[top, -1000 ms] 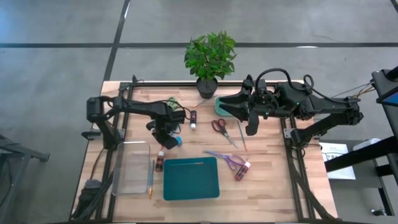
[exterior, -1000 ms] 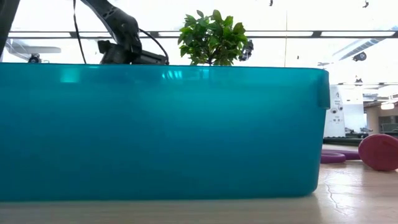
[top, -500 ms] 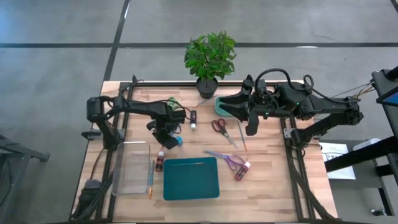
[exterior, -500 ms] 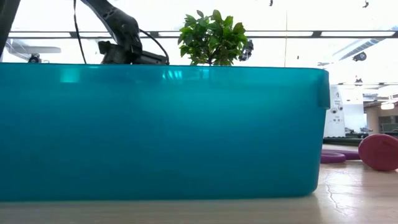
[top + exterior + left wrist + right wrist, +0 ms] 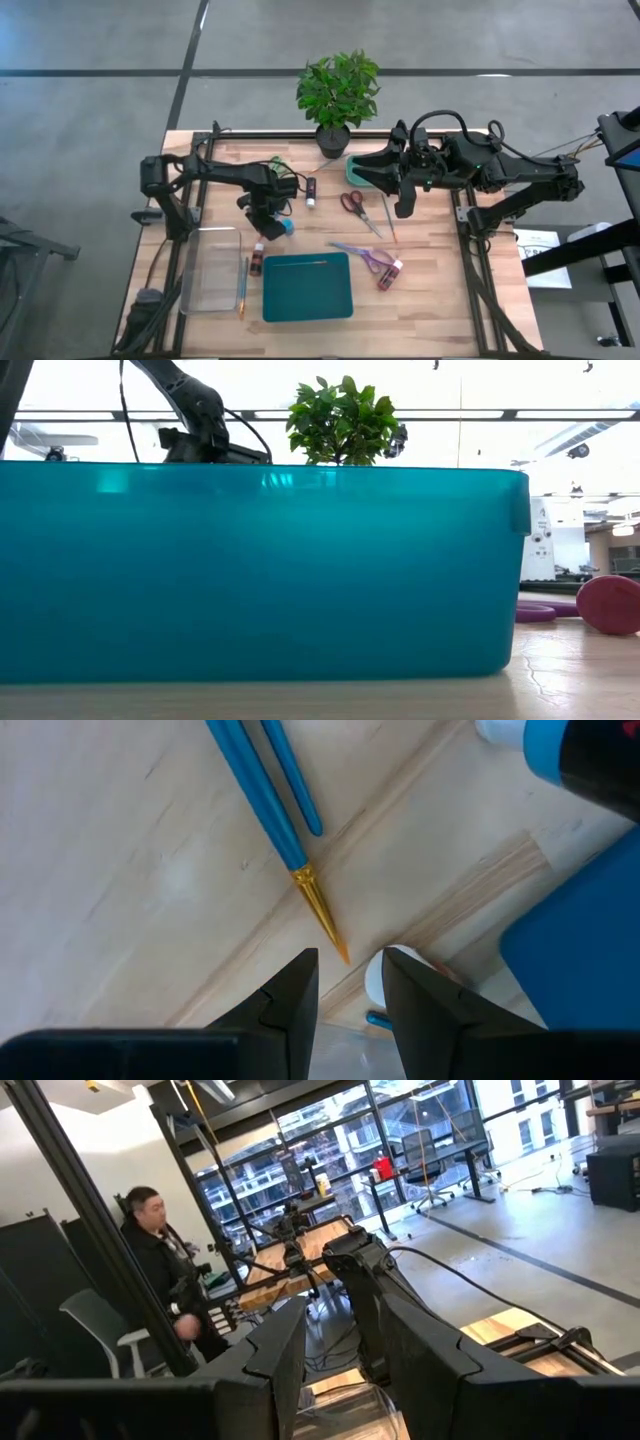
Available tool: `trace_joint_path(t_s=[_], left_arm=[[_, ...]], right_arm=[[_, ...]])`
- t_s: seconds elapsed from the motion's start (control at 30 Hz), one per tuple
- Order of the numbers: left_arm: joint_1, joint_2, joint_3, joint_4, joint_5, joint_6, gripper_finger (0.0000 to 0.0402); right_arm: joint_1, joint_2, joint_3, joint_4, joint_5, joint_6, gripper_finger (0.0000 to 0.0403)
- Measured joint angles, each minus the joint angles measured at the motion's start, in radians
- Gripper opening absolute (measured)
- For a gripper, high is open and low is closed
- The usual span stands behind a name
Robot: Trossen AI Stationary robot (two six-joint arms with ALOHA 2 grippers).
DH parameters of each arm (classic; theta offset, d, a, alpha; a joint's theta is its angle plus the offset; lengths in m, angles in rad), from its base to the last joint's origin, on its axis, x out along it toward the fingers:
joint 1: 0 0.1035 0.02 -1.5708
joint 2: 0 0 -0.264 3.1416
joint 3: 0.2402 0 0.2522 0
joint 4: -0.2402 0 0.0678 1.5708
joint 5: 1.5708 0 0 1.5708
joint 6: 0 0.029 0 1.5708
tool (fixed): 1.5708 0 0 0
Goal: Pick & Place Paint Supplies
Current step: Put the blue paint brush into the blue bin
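Left gripper [image 5: 348, 982] (jaws slightly parted, empty) above blue brushes [image 5: 262, 788], right gripper [image 5: 342, 1342] likewise parted and empty but raised high.

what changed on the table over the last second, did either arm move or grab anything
Nothing visibly changed. The left hand hangs low over the table beside the blue paint bottle, holding nothing, its fingers a little apart. The right hand is raised above the scissors, also empty. The teal bin, clear tray and brushes lie where they were.
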Motion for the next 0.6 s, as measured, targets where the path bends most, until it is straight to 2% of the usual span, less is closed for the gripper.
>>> trace_joint_path(t_s=[0.3, 0.6], left_arm=[[0.002, -0.001, 0.000, -0.005, -0.003, 0.062, 0.0122], [0.002, -0.002, 0.000, -0.005, -0.073, 0.083, 0.0122]], right_arm=[[0.000, 0.000, 0.000, -0.001, 0.000, 0.000, 0.0128], [0.000, 0.000, 0.000, -0.002, 0.000, 0.000, 0.0128]])
